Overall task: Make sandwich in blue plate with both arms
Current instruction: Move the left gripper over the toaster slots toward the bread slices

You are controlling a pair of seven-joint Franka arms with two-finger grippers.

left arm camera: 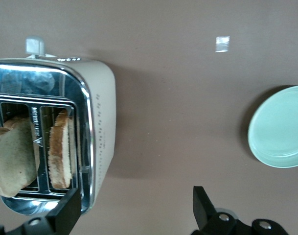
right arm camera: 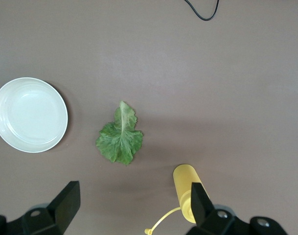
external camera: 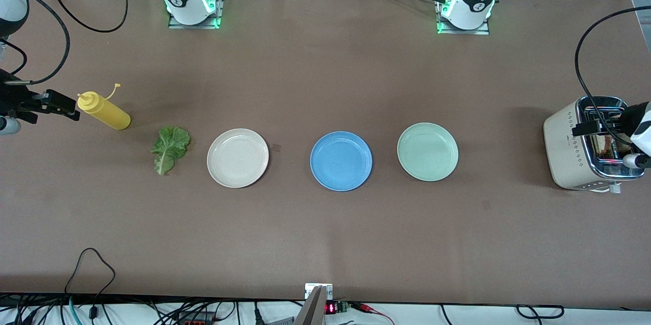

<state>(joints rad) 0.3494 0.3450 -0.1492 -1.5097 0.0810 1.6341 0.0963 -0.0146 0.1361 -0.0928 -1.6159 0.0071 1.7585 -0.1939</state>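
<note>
A: Where are your fingers right now?

B: My left gripper [left arm camera: 134, 210] hangs over the toaster [external camera: 585, 149] at the left arm's end of the worktop [external camera: 325, 238], fingers [left arm camera: 65, 210] spread wide, holding nothing. 2 slices of bread [left arm camera: 60, 149] stand upright in the slots (the crusts show brown from my left wrist view).

A: And the other one?

B: My right gripper [right arm camera: 134, 210] is up at the right arm's end, over the yellow squeeze bottle [external camera: 104, 111], which stands upright. Those fingers [right arm camera: 65, 205] are wide apart too, with nothing between them.

A: The blue plate?

B: The blue plate [external camera: 341, 160] sits mid-worktop, bare, between the cream-white plate [external camera: 237, 157] and the mint-green plate [external camera: 427, 151]. 3 plates in 1 row, none touching.

A: Lettuce?

B: The lettuce leaf [external camera: 170, 149] lies flat on the worktop, just beside the cream-white plate on the right arm's side, and a little nearer the front camera than the bottle. Well apart from the blue plate.
</note>
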